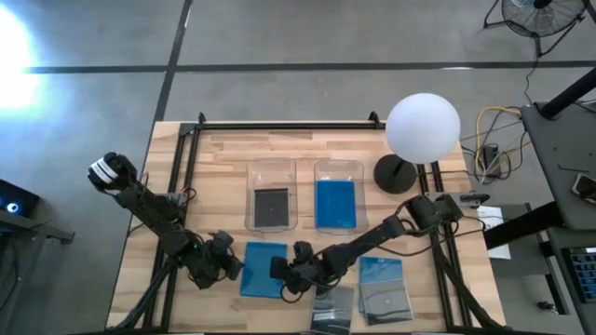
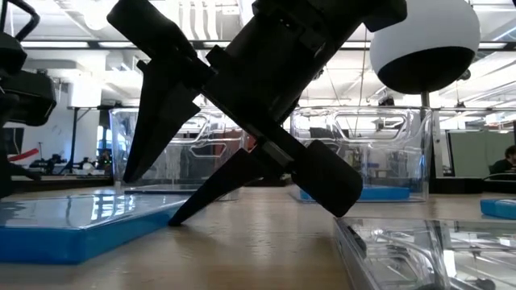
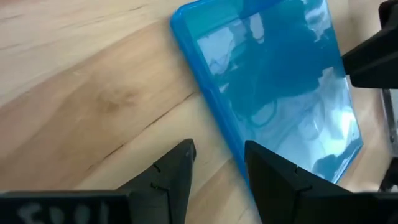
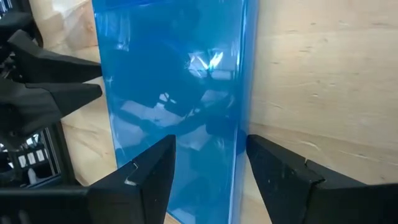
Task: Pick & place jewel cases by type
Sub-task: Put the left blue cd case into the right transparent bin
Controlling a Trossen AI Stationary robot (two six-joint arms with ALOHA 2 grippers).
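A bright blue jewel case [image 1: 264,268] lies flat on the wooden table near its near edge, between both grippers. My left gripper [image 1: 233,268] is open at the case's left edge [image 3: 205,93]; one finger is over bare wood, the other over the case. My right gripper [image 1: 284,274] is open at the case's right edge [image 4: 241,93]. In the low view its upper finger [image 2: 137,161] stands above the blue case [image 2: 72,225], and its lower fingertip [image 2: 173,220] is down at the table beside it. My left gripper [image 3: 217,155] straddles the case's left edge near a corner, slanting down from the table's left; I cannot tell whether it touches. My right gripper [image 4: 208,158] straddles the right edge from the right, its lower fingertip at the table by that edge; I cannot tell whether it touches.
Two clear bins stand farther back: the left bin [image 1: 270,169] holds a dark case [image 1: 271,207], the right bin [image 1: 338,169] a blue case [image 1: 337,203]. More cases lie near the near edge [image 1: 384,287] [image 1: 332,307]. A white globe lamp [image 1: 423,127] stands at far right.
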